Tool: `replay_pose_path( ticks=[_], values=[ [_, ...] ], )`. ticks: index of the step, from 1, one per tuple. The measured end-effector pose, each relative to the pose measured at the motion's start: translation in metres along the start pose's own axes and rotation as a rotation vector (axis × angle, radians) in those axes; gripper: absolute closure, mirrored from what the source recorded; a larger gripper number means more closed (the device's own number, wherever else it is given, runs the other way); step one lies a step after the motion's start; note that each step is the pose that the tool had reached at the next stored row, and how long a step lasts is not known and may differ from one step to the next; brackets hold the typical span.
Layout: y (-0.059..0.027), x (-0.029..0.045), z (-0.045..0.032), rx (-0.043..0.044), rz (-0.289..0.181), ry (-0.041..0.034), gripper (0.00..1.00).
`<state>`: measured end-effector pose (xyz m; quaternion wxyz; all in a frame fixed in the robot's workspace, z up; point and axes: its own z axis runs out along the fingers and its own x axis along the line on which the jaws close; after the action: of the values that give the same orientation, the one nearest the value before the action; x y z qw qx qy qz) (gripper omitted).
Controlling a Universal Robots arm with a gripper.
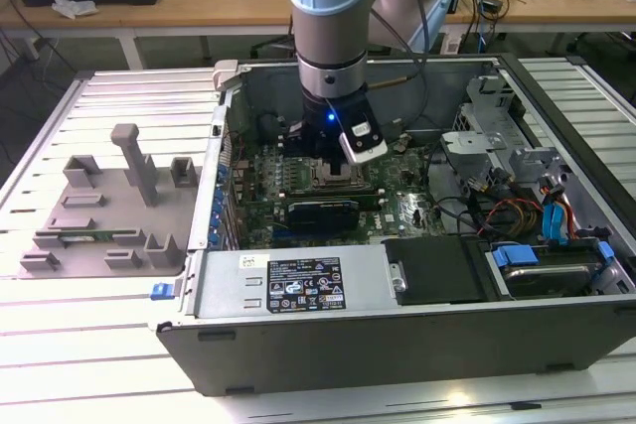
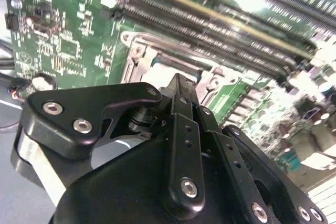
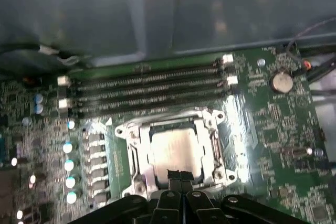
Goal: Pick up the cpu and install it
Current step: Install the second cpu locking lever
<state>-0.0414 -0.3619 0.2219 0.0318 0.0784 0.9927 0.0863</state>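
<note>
The cpu (image 3: 176, 149), a silvery-grey square chip, lies flat inside the metal socket frame (image 3: 131, 145) on the green motherboard (image 3: 273, 129). My gripper (image 3: 179, 174) hangs just over the chip's near edge, and its black fingers (image 3: 173, 178) are pressed together with nothing between them. In the second wrist view the shut gripper (image 2: 181, 81) points down at the socket frame (image 2: 137, 51), with a pale patch of the cpu (image 2: 160, 73) beside the tips. In the exterior view the gripper (image 1: 333, 161) reaches down into the open computer case (image 1: 298, 335), over the board's middle.
Several long memory slots (image 3: 149, 85) run beside the socket, with a coin battery (image 3: 281, 81) further off. The case wall (image 1: 231, 96) stands close to the arm. Drive bays and cables (image 1: 537, 215) fill the exterior view's right. A grey fixture tray (image 1: 109, 206) sits outside the case at that view's left.
</note>
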Motion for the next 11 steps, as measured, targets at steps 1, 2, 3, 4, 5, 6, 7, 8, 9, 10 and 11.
replay_pose_path(
  ticks=[1,2,3,4,5,6,7,8,9,10,11],
  values=[
    [0.002,0.0,0.0002,0.0001,0.0,0.0,0.89],
    [0.003,-0.0001,0.0002,0.0,0.0,0.0,0.89],
    [0.0042,-0.0005,-0.0008,0.0002,0.0,0.0,0.89],
    [0.0051,-0.001,-0.0023,0.0002,0.0,0.0,0.89],
    [0.0058,-0.0012,-0.0039,0.0004,0.0,-0.0001,0.89],
    [0.0063,-0.0014,-0.0051,0.0007,0.0,-0.0001,0.89],
    [0.0066,-0.0015,-0.0059,0.0008,0.0,-0.0001,0.89],
    [0.0067,-0.0015,-0.0059,0.0007,0.0,-0.0002,0.89],
    [0.0067,-0.0015,-0.0059,0.0007,0.0,-0.0002,0.89],
    [0.0068,-0.0014,-0.006,0.0013,0.0,-0.0002,0.89],
    [0.0068,-0.0014,-0.006,0.0016,0.0,-0.0002,0.89]
  ],
)
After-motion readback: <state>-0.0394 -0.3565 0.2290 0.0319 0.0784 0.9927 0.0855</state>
